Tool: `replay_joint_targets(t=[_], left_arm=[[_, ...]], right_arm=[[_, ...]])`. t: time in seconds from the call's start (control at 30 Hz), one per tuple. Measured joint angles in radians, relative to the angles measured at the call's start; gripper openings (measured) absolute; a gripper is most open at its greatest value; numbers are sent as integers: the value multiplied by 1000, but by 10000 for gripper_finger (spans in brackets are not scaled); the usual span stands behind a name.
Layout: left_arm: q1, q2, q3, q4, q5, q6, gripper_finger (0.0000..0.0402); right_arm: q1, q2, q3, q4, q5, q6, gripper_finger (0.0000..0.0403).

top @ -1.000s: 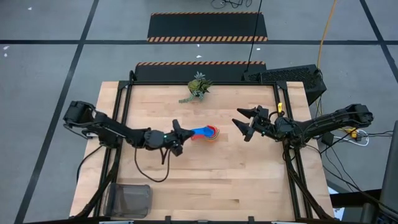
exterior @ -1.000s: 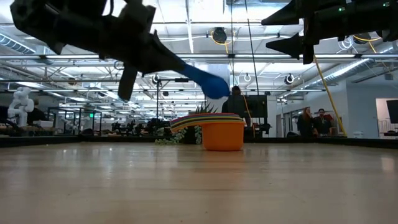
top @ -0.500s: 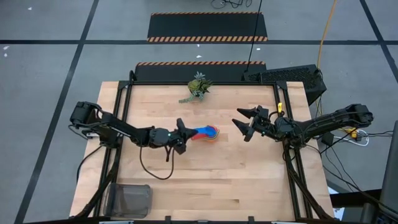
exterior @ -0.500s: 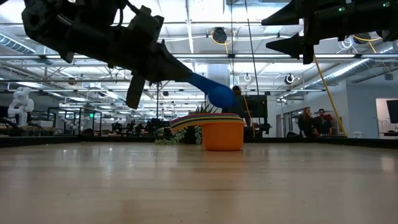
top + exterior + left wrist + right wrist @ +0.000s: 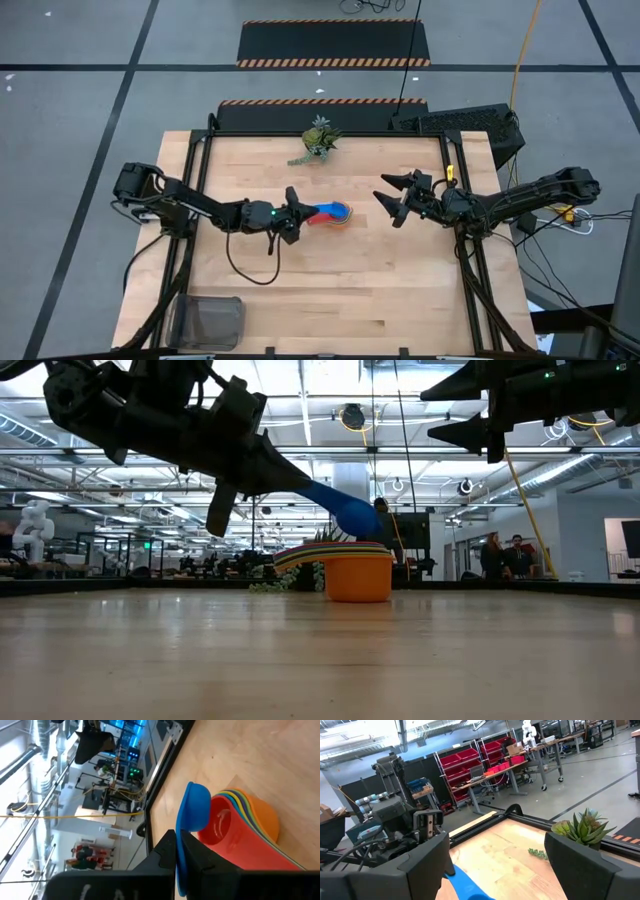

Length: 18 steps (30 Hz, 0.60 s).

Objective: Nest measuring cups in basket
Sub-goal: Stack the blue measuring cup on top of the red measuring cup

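Observation:
My left gripper (image 5: 299,214) is shut on a blue measuring cup (image 5: 326,211) and holds it just above a nested stack of cups (image 5: 343,216) at mid-table. In the left wrist view the stack shows red (image 5: 223,827) innermost and orange (image 5: 266,817) outermost, with yellow, green and blue rims between. The orange cup (image 5: 358,577) rests by its base on the table. My right gripper (image 5: 386,198) hovers open to the right of the stack, touching nothing. The dark mesh basket (image 5: 208,321) sits at the table's near left corner. My left gripper pinches the blue cup's handle (image 5: 179,856) between its two fingers, coming from the table's left and slanting slightly down, fingers along the handle. The cup is lifted clear, and its bowl (image 5: 338,506) is tilted down toward the stack, just above the rims.
A small green leafy plant (image 5: 318,140) stands near the table's far edge, behind the stack. Bare wood (image 5: 380,290) spreads between the stack and the near edge. People (image 5: 505,555) stand in the room beyond the table.
My left gripper has moved a little toward the table's right and slightly down, carrying the blue cup closer over the nested stack. The stack has stayed in place.

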Motion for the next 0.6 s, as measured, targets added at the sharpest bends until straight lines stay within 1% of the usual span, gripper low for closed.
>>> replay_joint_targets(t=[0.13,0.3,0.6], left_arm=[[0,0,0,0,0,0,11],[6,18,1,0,-1,10,5],[7,31,1,31,-45,42,14]], right_arm=[[0,0,0,0,0,0,318],[0,0,0,0,0,0,318],[0,0,0,0,0,0,318]])
